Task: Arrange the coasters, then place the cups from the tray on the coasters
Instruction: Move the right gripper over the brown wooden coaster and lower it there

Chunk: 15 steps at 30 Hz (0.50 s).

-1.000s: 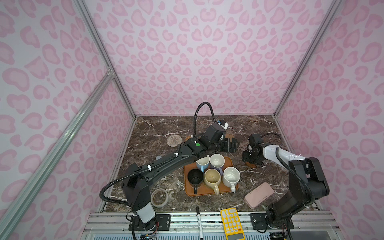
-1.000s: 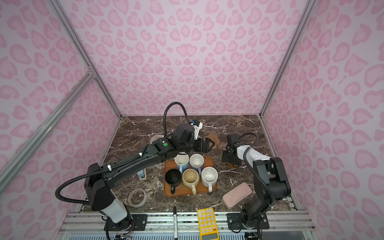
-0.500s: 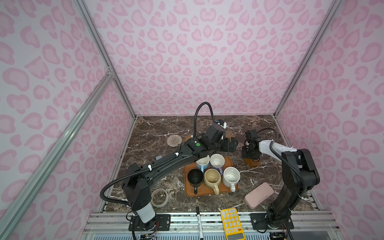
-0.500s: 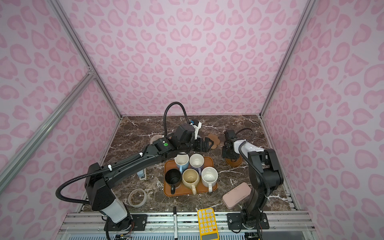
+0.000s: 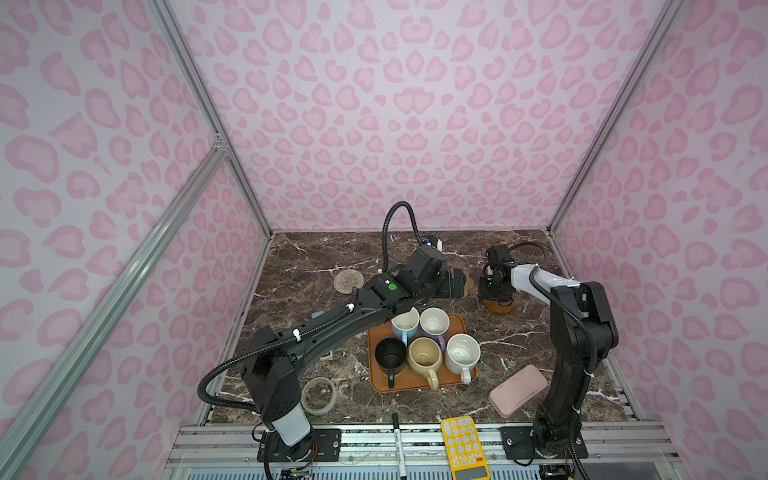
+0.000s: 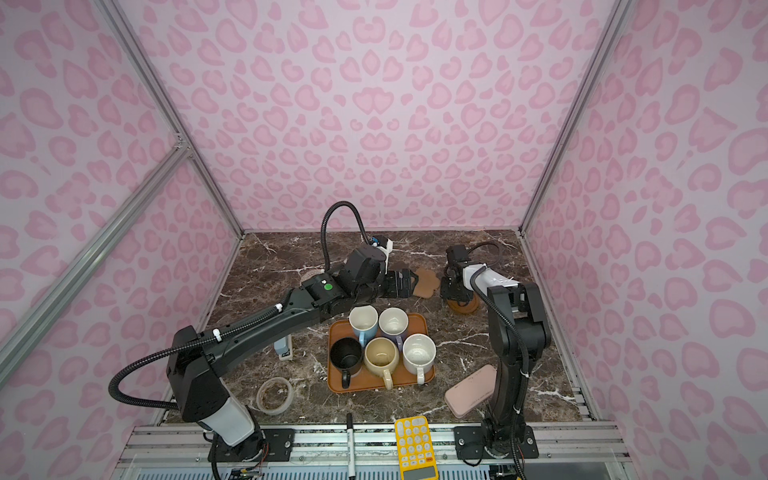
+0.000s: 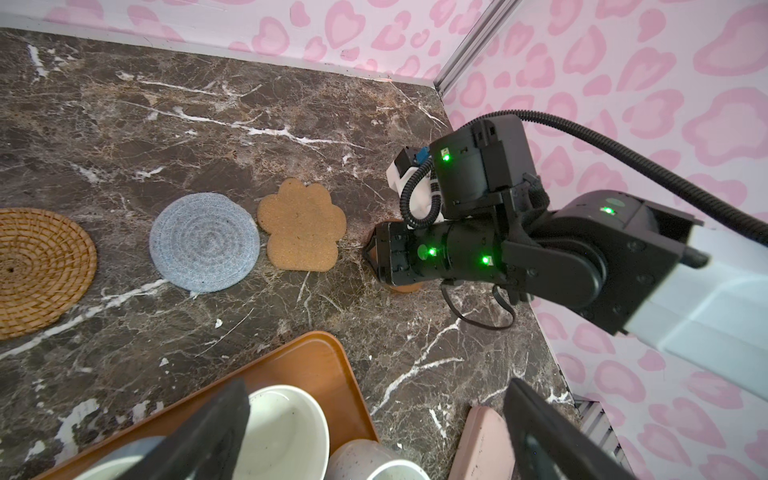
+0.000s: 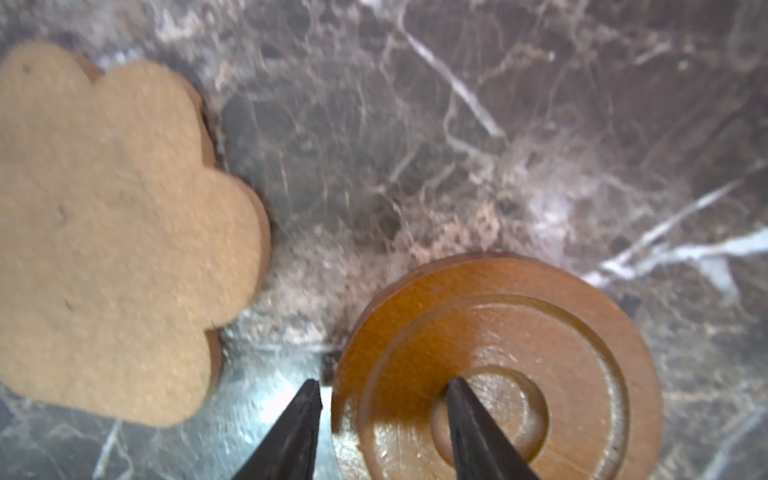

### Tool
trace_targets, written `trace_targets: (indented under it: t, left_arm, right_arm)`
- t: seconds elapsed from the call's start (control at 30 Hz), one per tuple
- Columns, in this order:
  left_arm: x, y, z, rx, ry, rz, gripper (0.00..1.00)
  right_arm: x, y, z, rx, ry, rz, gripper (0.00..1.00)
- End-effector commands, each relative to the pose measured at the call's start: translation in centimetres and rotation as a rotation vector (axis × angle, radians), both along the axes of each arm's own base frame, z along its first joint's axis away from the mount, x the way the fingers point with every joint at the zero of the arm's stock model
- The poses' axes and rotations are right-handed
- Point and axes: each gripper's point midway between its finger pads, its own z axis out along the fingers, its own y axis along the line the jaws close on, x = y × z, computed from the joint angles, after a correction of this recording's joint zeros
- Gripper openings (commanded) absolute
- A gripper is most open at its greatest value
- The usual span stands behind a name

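Near the back right, my right gripper (image 8: 380, 386) points straight down and is shut on the brown wooden coaster (image 8: 519, 332), which lies flat. One finger is at its outer edge, the other in its centre recess. The cork flower coaster (image 8: 112, 232) lies beside it. The grey-blue coaster (image 7: 203, 241) and orange-tan coaster (image 7: 37, 270) continue the row. The cream coaster (image 5: 348, 281) lies further left. My left gripper (image 5: 455, 282) hovers open and empty behind the tray (image 5: 415, 384). The tray holds the light blue (image 5: 405, 322), lavender (image 5: 434, 322), black (image 5: 390, 353), cream-yellow (image 5: 424, 356) and white speckled (image 5: 462, 353) cups.
A pink flat case (image 5: 517, 390) lies right of the tray at the front. A clear tape roll (image 5: 319, 395) sits front left. A yellow calculator (image 5: 463, 446) and a marker (image 5: 398, 440) rest on the front rail. Pink walls close in the back and sides.
My right gripper has shifted slightly toward the back and left, and its jaws have narrowed onto the wooden coaster. The left arm has shifted slightly left and back.
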Motion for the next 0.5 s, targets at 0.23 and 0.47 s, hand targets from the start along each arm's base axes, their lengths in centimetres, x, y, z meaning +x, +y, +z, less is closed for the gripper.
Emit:
trace_targets:
  t: [0.23, 0.47]
  left_arm:
    - [0.9, 0.0, -0.2, -0.008, -0.013, 0.016, 0.97]
    - [1.0, 0.0, -0.5, -0.006, -0.008, 0.015, 0.97]
  right_arm:
    - [0.5, 0.1, -2.1, 0.004, 0.082, 0.014, 0.50]
    - [1.2, 0.1, -2.1, -0.005, 0.076, 0.014, 0.50]
